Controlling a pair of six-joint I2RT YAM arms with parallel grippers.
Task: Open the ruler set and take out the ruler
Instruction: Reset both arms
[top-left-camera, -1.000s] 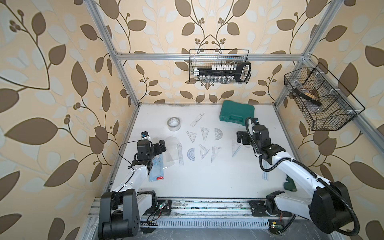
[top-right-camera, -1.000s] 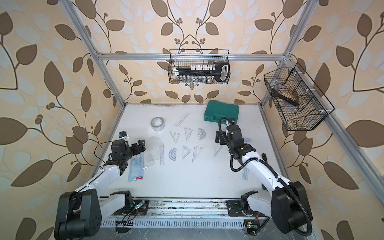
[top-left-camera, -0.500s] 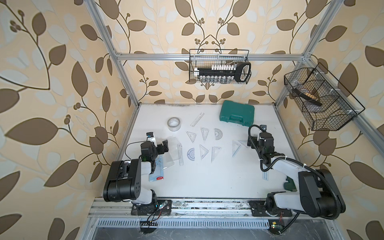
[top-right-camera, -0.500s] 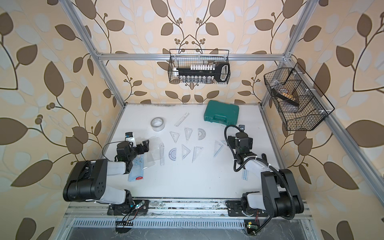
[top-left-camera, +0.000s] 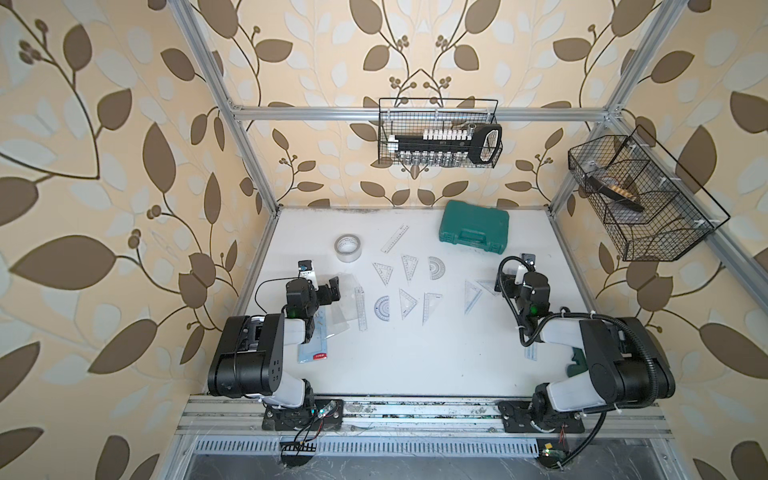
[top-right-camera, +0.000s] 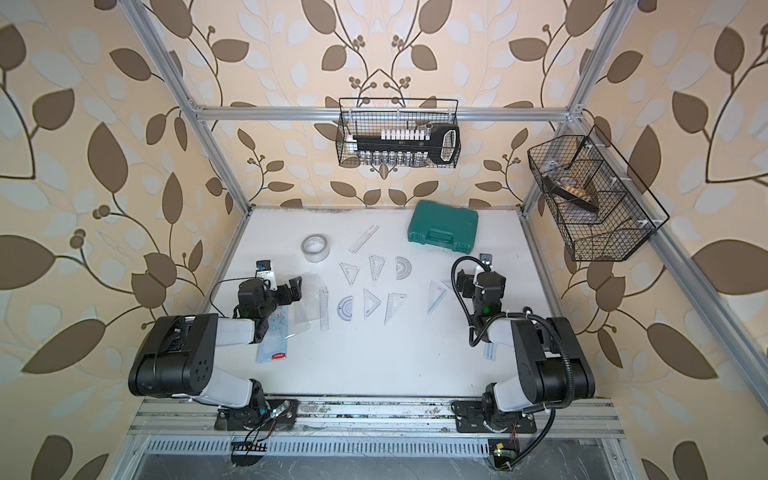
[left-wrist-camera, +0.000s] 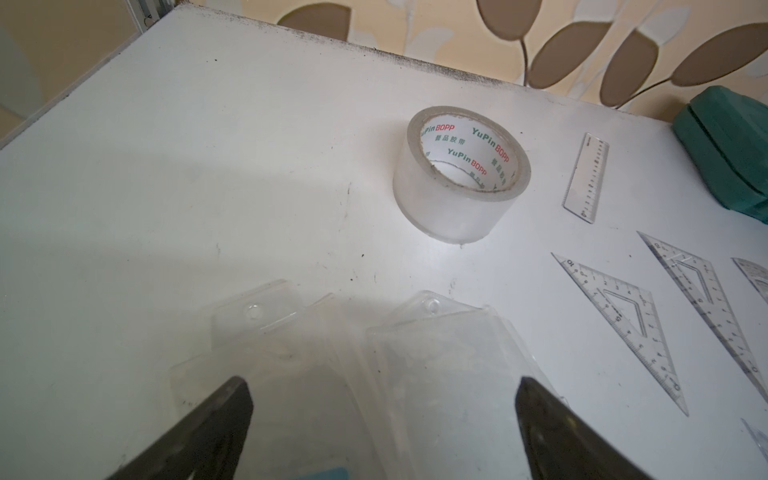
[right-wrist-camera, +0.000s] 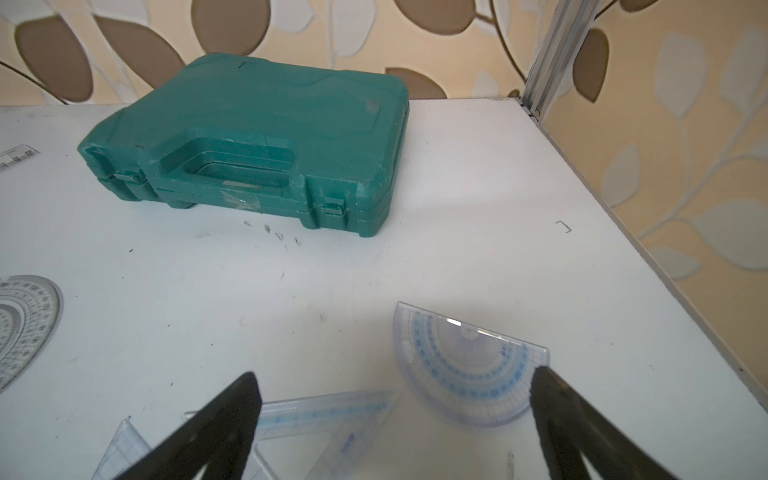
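on the white table (top-left-camera: 415, 365), far right, sits a shut green case (top-left-camera: 473, 226). left gripper (left-wrist-camera: 380, 386): jaws spread wide, nothing held, over the clear ruler set sleeve (left-wrist-camera: 436, 365) at left; contact unclear. top views show the set's blue card (top-left-camera: 313, 349) at its near end. right gripper (right-wrist-camera: 395, 382): also spread, empty. tape roll (top-left-camera: 348, 248) lies beyond the sleeve. straight ruler (top-left-camera: 360, 308) lies out, just right of the sleeve. blue protractor (right-wrist-camera: 465, 374) by the right fingertip shows only in the right wrist view; in both top views the arm covers it.
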